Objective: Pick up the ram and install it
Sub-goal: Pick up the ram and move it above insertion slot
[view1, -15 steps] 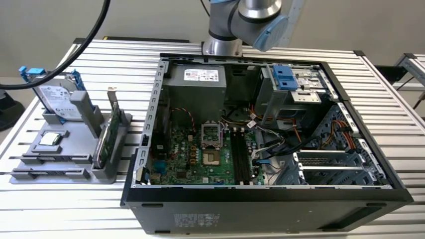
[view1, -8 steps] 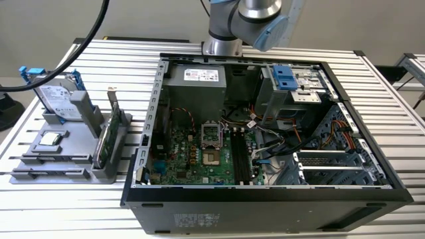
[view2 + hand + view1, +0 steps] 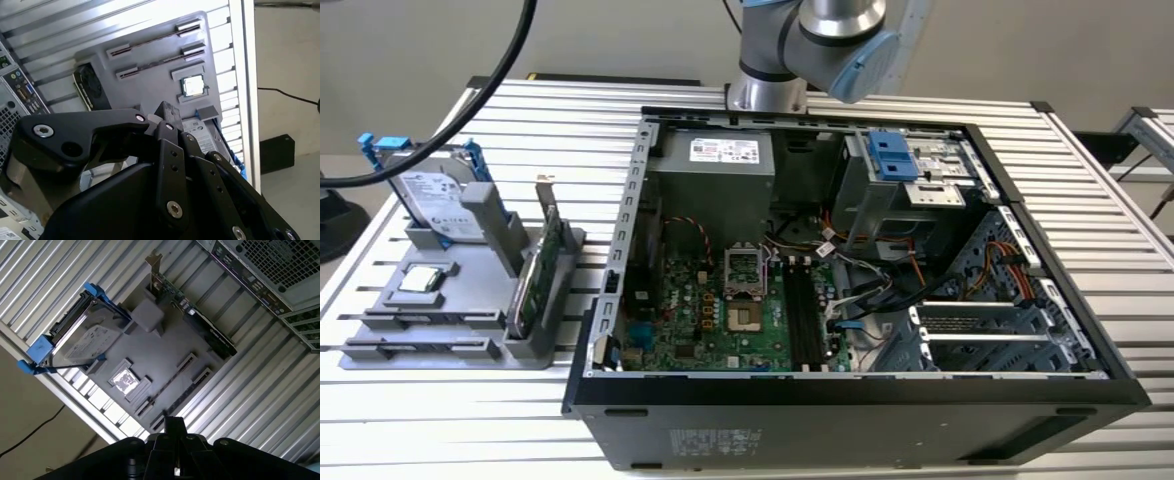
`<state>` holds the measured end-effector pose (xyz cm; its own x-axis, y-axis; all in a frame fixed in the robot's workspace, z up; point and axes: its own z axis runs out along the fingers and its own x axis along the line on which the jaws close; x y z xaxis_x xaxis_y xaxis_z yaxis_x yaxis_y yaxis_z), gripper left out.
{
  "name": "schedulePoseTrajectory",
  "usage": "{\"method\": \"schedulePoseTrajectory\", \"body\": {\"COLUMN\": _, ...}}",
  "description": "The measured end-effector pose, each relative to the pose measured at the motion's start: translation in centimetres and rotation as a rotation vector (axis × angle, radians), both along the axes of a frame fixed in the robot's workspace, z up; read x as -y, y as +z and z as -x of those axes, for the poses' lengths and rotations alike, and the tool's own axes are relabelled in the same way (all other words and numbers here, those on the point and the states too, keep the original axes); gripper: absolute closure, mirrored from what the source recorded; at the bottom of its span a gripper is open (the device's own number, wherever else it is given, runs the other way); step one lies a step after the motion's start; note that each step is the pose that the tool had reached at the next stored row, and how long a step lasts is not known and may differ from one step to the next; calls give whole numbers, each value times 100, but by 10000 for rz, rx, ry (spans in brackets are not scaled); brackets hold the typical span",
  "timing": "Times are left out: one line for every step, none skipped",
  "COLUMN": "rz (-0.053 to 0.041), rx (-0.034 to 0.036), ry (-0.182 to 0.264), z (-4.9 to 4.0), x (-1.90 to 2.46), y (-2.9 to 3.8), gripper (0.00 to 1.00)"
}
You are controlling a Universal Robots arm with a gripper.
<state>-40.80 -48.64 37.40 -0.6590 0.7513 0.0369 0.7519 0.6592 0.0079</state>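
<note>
My fingertips (image 3: pixel 173 424) were pressed together w/ nothing visible between them. My gripper (image 3: pixel 166 112) hung in the air, well apart from the grey holder (image 3: pixel 460 295) it pointed at.

On the holder, two slot rows (image 3: pixel 155 41) ran side by side, each w/ a thin dark line between its end brackets. I couldn't tell if either line was the ram.

A CPU chip (image 3: pixel 424 280) lay flat in a pocket next to those rows. A hard drive w/ blue rails (image 3: pixel 434 195) stood at the holder's far end. A green card (image 3: pixel 540 265) stood on edge along the holder's case side.

The open PC case (image 3: pixel 854 430) sat just beside the holder, both on the slatted table (image 3: pixel 440 420). The board's black slots (image 3: pixel 803 310) were too dark to say if the ram sat there.
</note>
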Motion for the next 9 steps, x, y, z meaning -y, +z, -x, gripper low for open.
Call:
{"method": "schedulePoseTrajectory", "body": {"rz": 0, "rx": -8, "ry": -27, "z": 0, "x": 0, "y": 0, "gripper": 100}}
{"method": "schedulePoseTrajectory", "body": {"rz": 0, "rx": -14, "ry": -53, "z": 0, "x": 0, "y": -1, "gripper": 100}}
{"method": "schedulePoseTrajectory", "body": {"rz": 0, "rx": -21, "ry": -77, "z": 0, "x": 0, "y": -1, "gripper": 100}}
{"method": "schedulePoseTrajectory", "body": {"rz": 0, "rx": -28, "ry": -102, "z": 0, "x": 0, "y": -1, "gripper": 100}}
{"method": "schedulePoseTrajectory", "body": {"rz": 0, "rx": -35, "ry": -125, "z": 0, "x": 0, "y": -2, "gripper": 100}}
{"method": "schedulePoseTrajectory", "body": {"rz": 0, "rx": -43, "ry": -145, "z": 0, "x": 0, "y": -2, "gripper": 100}}
{"method": "schedulePoseTrajectory", "body": {"rz": 0, "rx": -51, "ry": -166, "z": 0, "x": 0, "y": -2, "gripper": 100}}
{"method": "schedulePoseTrajectory", "body": {"rz": 0, "rx": -58, "ry": -188, "z": 0, "x": 0, "y": -2, "gripper": 100}}
{"method": "schedulePoseTrajectory", "body": {"rz": 1, "rx": -64, "ry": -213, "z": 0, "x": 0, "y": -2, "gripper": 100}}
